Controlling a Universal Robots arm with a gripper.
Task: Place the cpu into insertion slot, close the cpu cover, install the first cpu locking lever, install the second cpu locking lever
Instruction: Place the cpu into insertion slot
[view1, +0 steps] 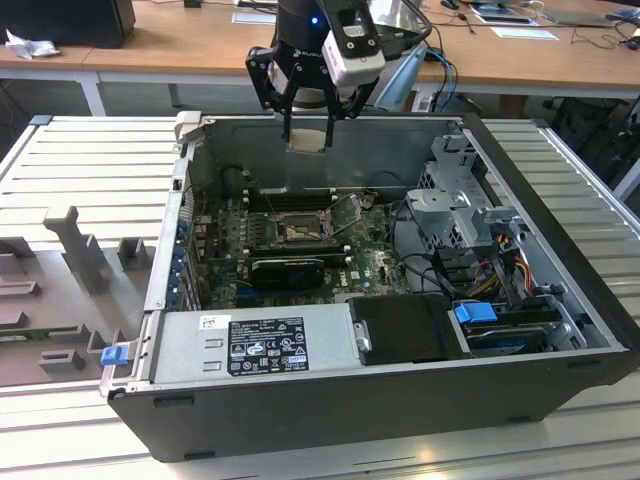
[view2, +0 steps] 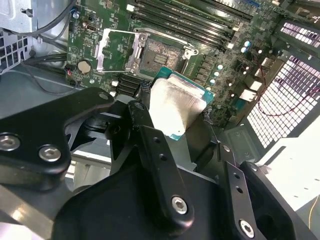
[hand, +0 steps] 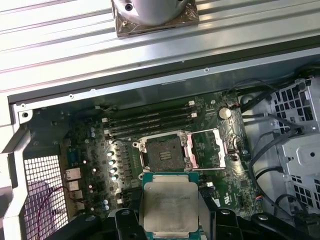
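1. The gripper (view1: 305, 130) hangs over the far wall of the open computer case (view1: 350, 420), which lies on a ribbed metal table (view1: 80, 170).
2. Its jaws are drawn in to the width of the chip and pinch the cpu (view1: 305, 141) by two opposite edges. In the second wrist view, black fingers (view2: 150, 145) flank the cpu (view2: 177, 105), whose pale silver face shows inside a green border.
3. The cpu is held in the air, apart from the motherboard (view1: 375, 262) and touching nothing but the fingers. In the first wrist view the cpu (hand: 169, 205) appears just short of the socket.
4. The insertion slot (view1: 298, 230) sits on the motherboard toward the case's far wall, just beside the long black memory slots (hand: 150, 122). Its dull contact field is bare in both wrist views (hand: 164, 152) (view2: 157, 52).
5. The cpu cover (view1: 346, 212) stands open, tilted up from the socket's edge on the exterior view's right. Its square window is off the contact field (hand: 212, 147) (view2: 116, 50).
6. I cannot tell how the two locking levers lie.
7. A long black card (view1: 288, 268) lies across the board on the near side of the insertion slot.
8. A grey power supply (view1: 260, 345) runs along the case's near wall, and a metal drive cage (view1: 455, 200) fills the side at the exterior view's right.
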